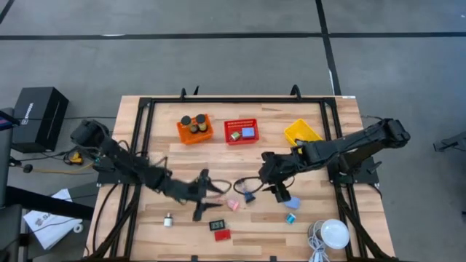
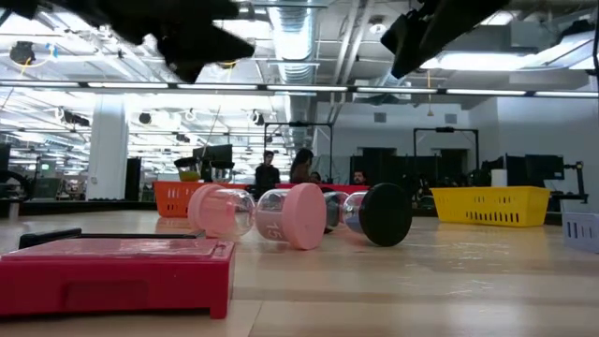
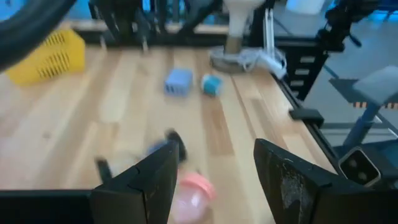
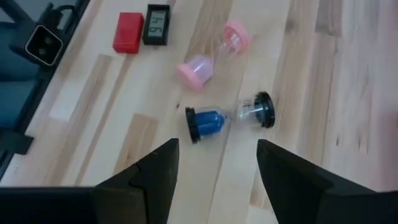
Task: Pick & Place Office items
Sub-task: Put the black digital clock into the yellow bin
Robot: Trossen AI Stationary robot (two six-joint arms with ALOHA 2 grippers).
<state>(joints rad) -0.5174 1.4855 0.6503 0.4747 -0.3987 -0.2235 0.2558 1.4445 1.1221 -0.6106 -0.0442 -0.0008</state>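
Right wrist view shows the right gripper [image 4: 214, 171] half open above a black-capped blue sand timer [image 4: 229, 117] lying mid-table, near a pink one [image 4: 211, 55]. Light, glassy, prone to roll: grasp its waist. Left gripper [image 3: 214, 180] open.

Three baskets [image 1: 241, 132] — two hourglasses [image 4: 229, 117].

timers [image 4: 214, 40] – beside clock [image 4: 155, 25]
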